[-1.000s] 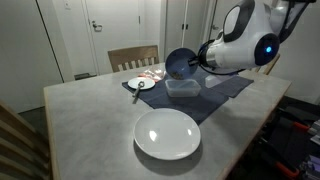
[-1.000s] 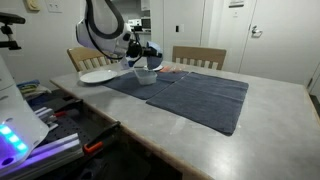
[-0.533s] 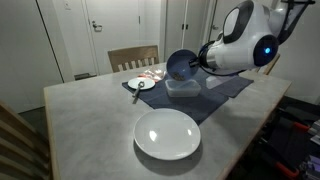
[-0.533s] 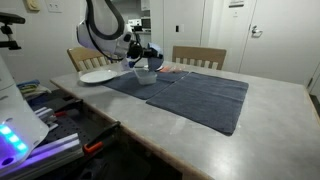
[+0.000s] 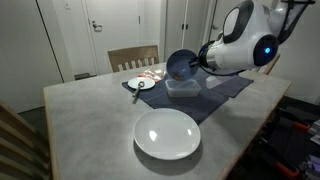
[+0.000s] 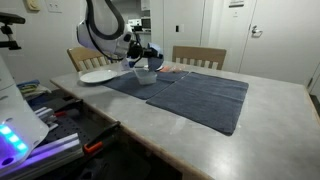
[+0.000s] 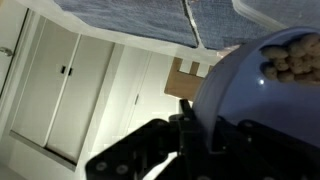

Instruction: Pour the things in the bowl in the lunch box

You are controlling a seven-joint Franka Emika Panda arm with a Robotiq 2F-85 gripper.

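My gripper (image 5: 203,61) is shut on the rim of the blue-purple bowl (image 5: 180,65) and holds it tipped on its side above the clear lunch box (image 5: 182,88), which sits on the dark cloth. In the wrist view the bowl (image 7: 250,105) fills the right side, with small tan lumps (image 7: 290,58) gathered at its edge and the gripper (image 7: 190,135) clamped on its rim. The same bowl (image 6: 148,62), lunch box (image 6: 146,77) and gripper (image 6: 138,52) are small in an exterior view.
A large white plate (image 5: 167,134) lies near the table's front edge. A small white saucer (image 5: 141,84) with a utensil sits on the dark blue cloth (image 5: 215,97). A wooden chair (image 5: 133,57) stands behind the table.
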